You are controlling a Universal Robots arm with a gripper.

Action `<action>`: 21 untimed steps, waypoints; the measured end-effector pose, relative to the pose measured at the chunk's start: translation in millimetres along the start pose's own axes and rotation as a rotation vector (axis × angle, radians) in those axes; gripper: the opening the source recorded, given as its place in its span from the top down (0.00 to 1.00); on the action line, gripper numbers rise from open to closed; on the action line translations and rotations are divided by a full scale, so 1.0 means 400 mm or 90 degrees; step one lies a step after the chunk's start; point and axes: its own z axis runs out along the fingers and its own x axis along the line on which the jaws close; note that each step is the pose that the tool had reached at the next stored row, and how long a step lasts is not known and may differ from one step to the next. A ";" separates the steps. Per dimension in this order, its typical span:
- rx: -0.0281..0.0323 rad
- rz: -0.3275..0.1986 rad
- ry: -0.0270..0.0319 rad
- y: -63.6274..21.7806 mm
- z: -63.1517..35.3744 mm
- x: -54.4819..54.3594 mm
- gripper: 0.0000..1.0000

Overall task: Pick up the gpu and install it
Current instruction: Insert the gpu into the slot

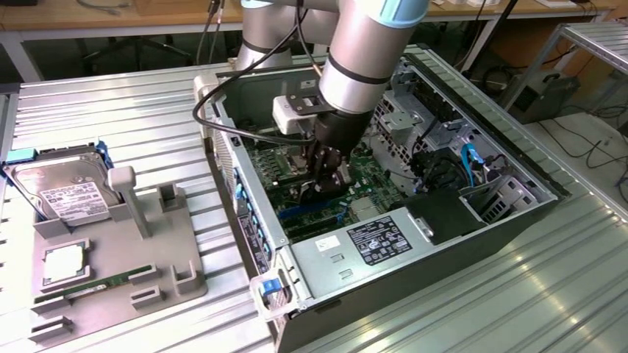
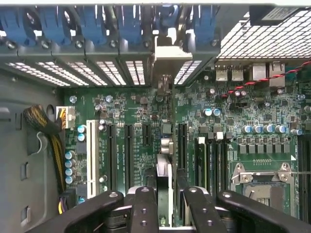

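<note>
Tool (image 1: 327,179): lowered inside the open computer case (image 1: 510,220), directly over the green motherboard (image 1: 368,187), clenched on the gpu (image 1: 327,193). In the wrist view the tool (image 2: 165,204) has its black fingers (image 2: 144,208) pressed on either side of the gpu (image 2: 164,145), which stands on edge, thin side to the camera, running from the fingers toward the rear wall of the case. Gpu bracket (image 2: 167,58): silvery metal, at the rear slot openings, beneath the row of blue retaining clips (image 2: 92,22). White expansion slot (image 2: 91,150) and black slots lie parallel to the card on one side; the empty processor socket (image 2: 265,182) lies on the other. Power supply (image 1: 368,243): grey box with a label, at the near end of the case in the exterior view. Grey fixture tray (image 1: 118,272): on the ribbed metal desk (image 1: 147,110), at the exterior view's left, well apart from the case, carrying a hard drive (image 1: 61,193), a square silver chip (image 1: 61,263) and a narrow green memory stick (image 1: 93,287).
</note>
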 end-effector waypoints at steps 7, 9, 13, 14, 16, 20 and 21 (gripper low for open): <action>-0.0170 0.007 -0.0002 0.000 0.000 0.002 0.74; -0.0239 0.007 0.0025 0.000 0.000 0.002 0.74; -0.0363 0.009 0.0100 -0.001 0.000 0.002 0.74; -0.0394 0.010 0.0126 -0.002 0.000 0.002 0.74; -0.0410 0.010 0.0133 -0.004 -0.001 0.002 0.74; -0.0442 0.010 0.0137 -0.022 -0.003 0.000 0.74; -0.0452 0.010 0.0140 -0.022 -0.003 0.000 0.74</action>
